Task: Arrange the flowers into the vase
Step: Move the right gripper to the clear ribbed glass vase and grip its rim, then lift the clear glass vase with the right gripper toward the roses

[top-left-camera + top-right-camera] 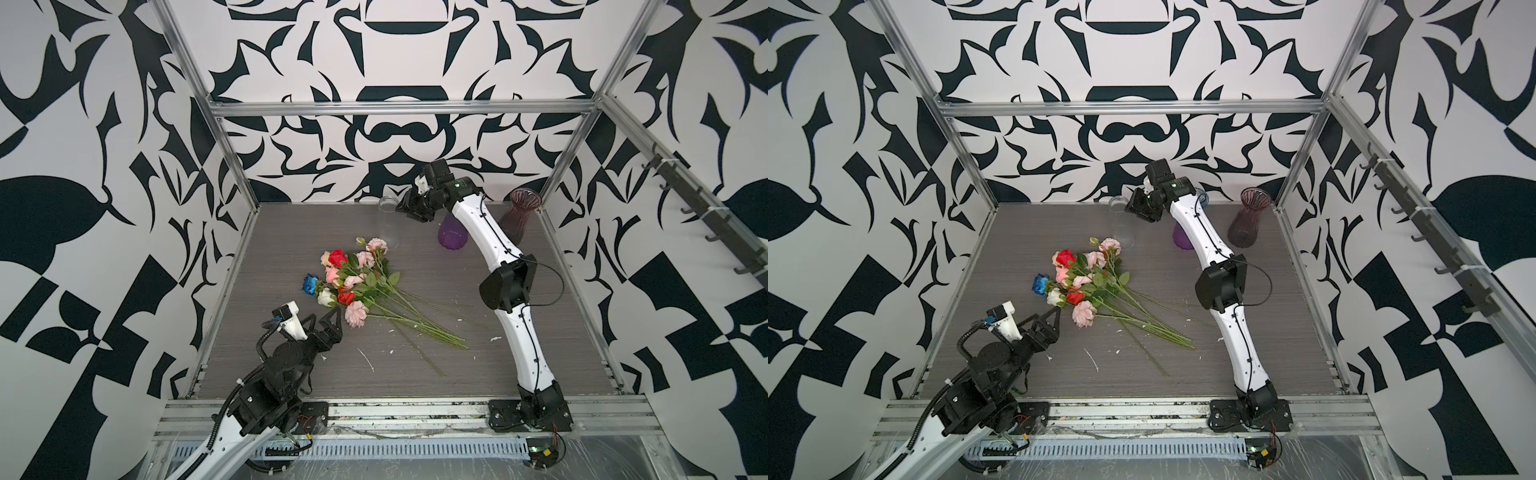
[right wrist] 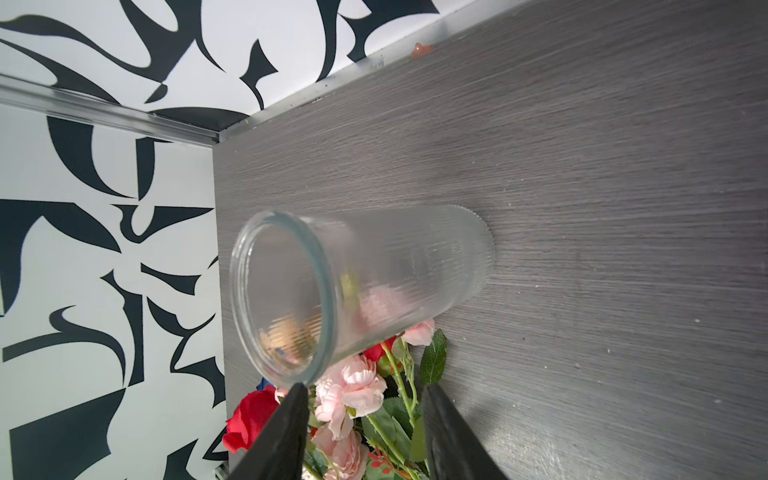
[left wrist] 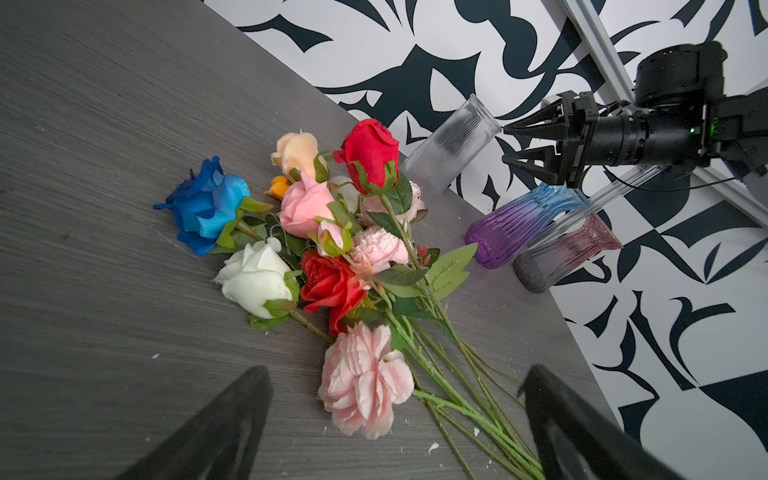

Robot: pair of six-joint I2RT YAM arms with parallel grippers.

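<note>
The flowers [image 1: 353, 278] [image 1: 1088, 274] lie in one bunch mid-table, heads toward the left and green stems fanning toward the front right. My left gripper [image 1: 328, 318] [image 3: 397, 374] hovers open wide by the heads, a pink ruffled bloom [image 3: 365, 386] lying on the table between its fingers. A clear ribbed vase [image 1: 388, 222] [image 2: 395, 274] stands upright at the back, empty. My right gripper [image 1: 401, 205] [image 2: 365, 388] is open beside its rim, one fingertip [image 2: 299, 390] right at the glass, nothing held between the jaws.
A purple-and-blue vase [image 1: 452, 235] [image 3: 511, 224] and a dusky pink vase [image 1: 517, 216] [image 3: 569, 253] stand at the back right, partly behind the right arm. White crumbs dot the grey table [image 1: 291, 232]. Metal frame posts border the table.
</note>
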